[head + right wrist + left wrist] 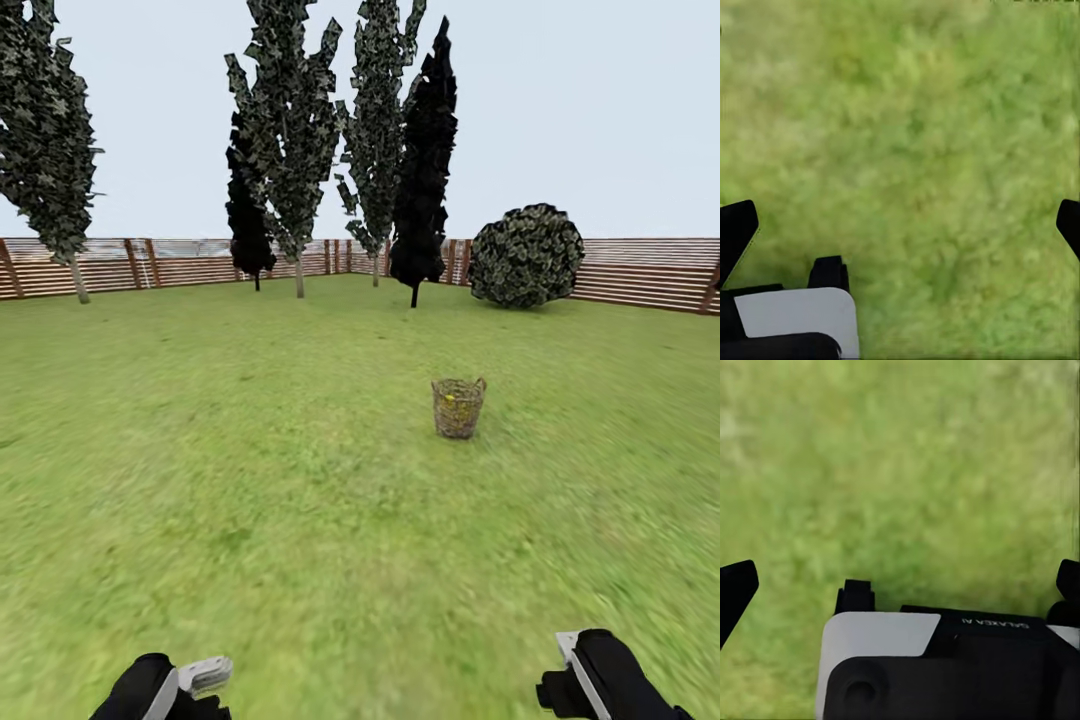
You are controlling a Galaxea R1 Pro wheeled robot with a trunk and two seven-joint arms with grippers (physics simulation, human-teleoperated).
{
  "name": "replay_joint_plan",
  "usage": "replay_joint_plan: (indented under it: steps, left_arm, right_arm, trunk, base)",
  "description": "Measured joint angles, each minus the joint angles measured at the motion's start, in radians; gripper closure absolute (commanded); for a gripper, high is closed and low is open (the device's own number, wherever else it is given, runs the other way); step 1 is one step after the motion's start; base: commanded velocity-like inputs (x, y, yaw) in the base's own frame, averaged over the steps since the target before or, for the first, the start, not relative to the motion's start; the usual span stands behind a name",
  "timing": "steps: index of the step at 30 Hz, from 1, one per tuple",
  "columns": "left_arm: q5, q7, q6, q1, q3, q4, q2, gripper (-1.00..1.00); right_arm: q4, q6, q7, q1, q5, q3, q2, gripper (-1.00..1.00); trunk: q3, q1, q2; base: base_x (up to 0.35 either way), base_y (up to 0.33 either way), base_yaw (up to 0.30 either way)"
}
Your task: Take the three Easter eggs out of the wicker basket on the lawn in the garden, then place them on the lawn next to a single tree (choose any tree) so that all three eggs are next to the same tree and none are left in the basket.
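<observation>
On mottled lawn (250, 480) — bucket-shaped open-weave wicker basket (458, 407); both arms' fingers (735, 592) spread, empty.

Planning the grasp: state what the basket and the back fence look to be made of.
Wicker basket: seemingly woven wicker, brown and matte; its open weave lets grass and something yellow show through. Fence: probably wood, reddish-brown horizontal slats with gaps, on darker posts.

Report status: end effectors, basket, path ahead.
Both end effectors open, empty, over lawn. Wicker basket upright ahead, right of centre, yellow showing inside. Nothing on the grass between.
</observation>
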Motion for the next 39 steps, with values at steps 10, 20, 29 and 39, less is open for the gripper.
replay_joint_plan:
  steps: [10,20,29,39]
  left_arm:
    - [0.019,0.009,0.007,-0.05,0.007,0.022,-0.007,-1.0]
    - [0.021,0.012,0.001,-0.052,0.006,0.03,-0.032,-1.0]
    - [0.022,0.012,0.0,-0.052,0.006,0.031,-0.037,-1.0]
    - [0.021,0.012,-0.001,-0.052,0.006,0.033,-0.039,-1.0]
  right_arm:
    - [0.024,-0.018,-0.008,-0.012,0.002,-0.002,0.001,-1.0]
    - [0.022,-0.024,-0.014,-0.012,0.003,-0.002,-0.003,-1.0]
    - [0.02,-0.025,-0.014,-0.012,0.003,-0.006,-0.009,-1.0]
    - [0.017,-0.025,-0.013,-0.012,0.003,-0.008,-0.012,-1.0]
  trunk:
    - [-0.002,0.0,0.0]
    - [-0.002,0.0,0.0]
    - [-0.002,0.0,0.0]
    - [-0.002,0.0,0.0]
  base:
    - [0.347,0.0,0.0]
    - [0.349,0.0,0.0]
    - [0.349,0.0,0.0]
    - [0.348,0.0,-0.004]
